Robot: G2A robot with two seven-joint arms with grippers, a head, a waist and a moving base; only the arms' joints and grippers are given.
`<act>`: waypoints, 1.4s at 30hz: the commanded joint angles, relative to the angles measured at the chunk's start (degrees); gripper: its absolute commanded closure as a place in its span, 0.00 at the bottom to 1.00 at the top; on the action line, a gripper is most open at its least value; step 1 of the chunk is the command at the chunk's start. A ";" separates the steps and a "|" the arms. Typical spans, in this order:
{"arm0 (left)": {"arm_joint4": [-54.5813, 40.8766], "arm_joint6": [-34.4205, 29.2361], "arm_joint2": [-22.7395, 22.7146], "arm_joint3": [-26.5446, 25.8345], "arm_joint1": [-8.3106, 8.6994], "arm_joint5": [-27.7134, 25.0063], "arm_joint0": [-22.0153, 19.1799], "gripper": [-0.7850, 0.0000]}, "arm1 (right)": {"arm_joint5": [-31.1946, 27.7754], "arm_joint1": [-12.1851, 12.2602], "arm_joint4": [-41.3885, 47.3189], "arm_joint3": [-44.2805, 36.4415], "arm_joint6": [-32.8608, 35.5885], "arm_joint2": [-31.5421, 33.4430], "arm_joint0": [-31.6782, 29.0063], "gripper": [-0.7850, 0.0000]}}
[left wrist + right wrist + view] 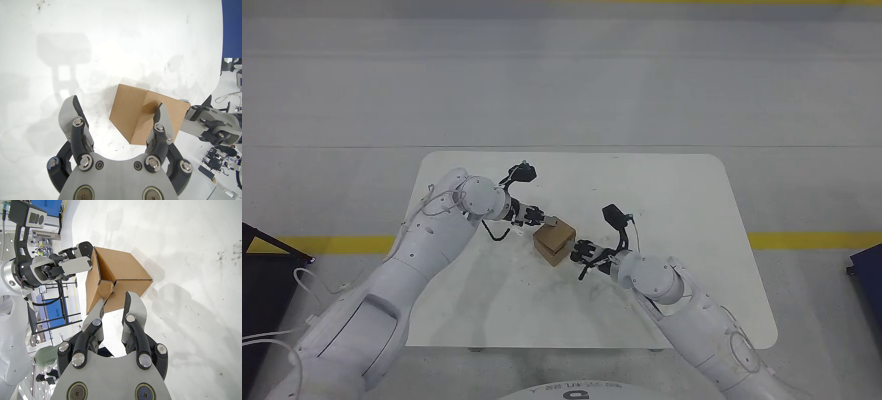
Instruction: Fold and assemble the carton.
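The carton (pixel 554 241) sits on the white table (pixel 682 200), with the table's edges all well apart from it. It is squared up into a box of brown corrugated board.

On the carton's left, the left gripper (pixel 118 101) has its jaws spread wide. One finger (pixel 159 113) touches a side wall of the carton beside a crease, while the other finger (pixel 77 106) hangs off the carton over bare table. Nothing is clamped there.

The carton's right end shows the flaps (pixel 107 286) folded inward but not seated flat, with small gaps where they meet. The right gripper (pixel 115 302) stands at that end with its jaws partly spread and its tips touching or just beside the lower flap. We cannot tell whether one tip is tucked behind the flap's edge, and we see no pinch.

We judge the carton to be empty and very light, so it should skid on the smooth table under any one-sided push. That is why we want the left finger bracing the wall opposite the flaps. The panels look stiff, but the creases hinge freely, and a wall would likely buckle if squeezed mid-panel. We would hold near the corners and edges, where the board is strongest. We would also press the flaps close to their fold lines, since they will probably spring back.
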 commanded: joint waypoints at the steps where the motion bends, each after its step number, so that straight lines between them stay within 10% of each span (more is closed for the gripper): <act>1: 0.04 -0.11 0.01 -0.13 -0.01 0.02 0.04 0.14 | 0.13 -0.05 0.00 0.14 0.09 -0.19 0.26 0.66; 42: 0.85 0.14 0.48 1.10 -0.81 0.49 -0.34 0.09 | 1.68 0.10 -0.47 -0.32 0.40 0.49 -0.39 0.65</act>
